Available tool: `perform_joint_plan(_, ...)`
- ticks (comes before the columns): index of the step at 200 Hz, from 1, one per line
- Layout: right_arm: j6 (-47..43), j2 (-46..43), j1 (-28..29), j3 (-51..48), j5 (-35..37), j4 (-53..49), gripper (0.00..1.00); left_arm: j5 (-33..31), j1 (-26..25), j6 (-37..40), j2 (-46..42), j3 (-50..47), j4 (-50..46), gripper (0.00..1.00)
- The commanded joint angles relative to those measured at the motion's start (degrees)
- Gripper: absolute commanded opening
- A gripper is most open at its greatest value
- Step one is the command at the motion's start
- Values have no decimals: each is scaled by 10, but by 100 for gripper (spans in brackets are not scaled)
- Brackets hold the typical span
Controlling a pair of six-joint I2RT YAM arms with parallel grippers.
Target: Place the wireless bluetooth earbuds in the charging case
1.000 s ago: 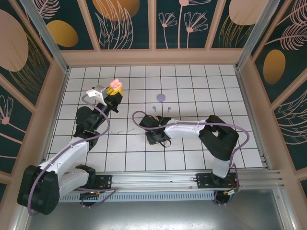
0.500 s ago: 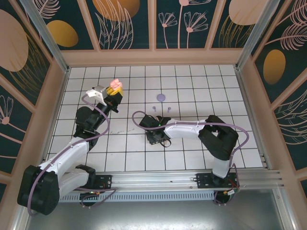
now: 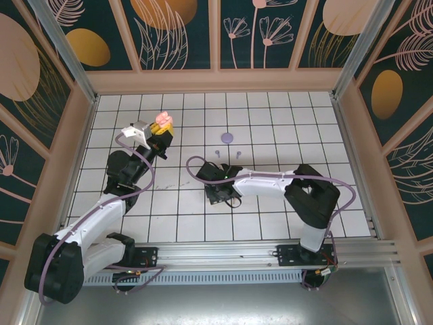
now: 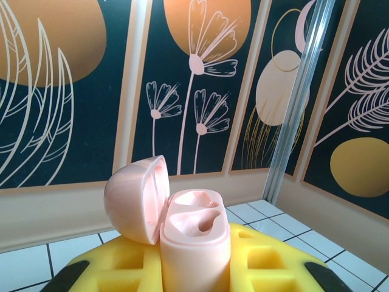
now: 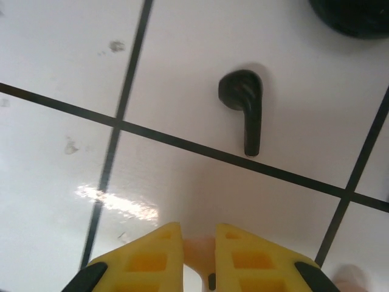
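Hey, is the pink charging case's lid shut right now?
No, the pink charging case stands with its lid swung open to one side, both sockets exposed and empty.

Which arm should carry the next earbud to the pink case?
Right. The right gripper is low over the tiles, pinching what looks like a pink earbud. The left gripper is busy holding the open pink case up.

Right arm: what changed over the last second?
The right arm's elbow swung slightly to the right. The right gripper is now pinched on what looks like a pink earbud. The left gripper still holds the open charging case; the black earbuds have not moved.
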Motion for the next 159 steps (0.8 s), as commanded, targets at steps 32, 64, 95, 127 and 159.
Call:
perform_joint_plan(32,-13,-111,-1,61,62,-43,16,49,-7,10,15,-27,82,0)
perform_joint_plan(64,-46,-162,-15,126,93,-61,16,74,-32,44,36,-63,159,0)
perform_joint_plan(95,-88,-205,-35,173,104,-37,17,76,-74,109,63,-70,176,0)
perform_joint_plan(127,-130,-256,-46,171,92,41,17,57,-97,136,91,-70,213,0)
perform_joint_plan(159,-162,-296,-46,143,62,125,17,36,-114,187,114,-56,214,0)
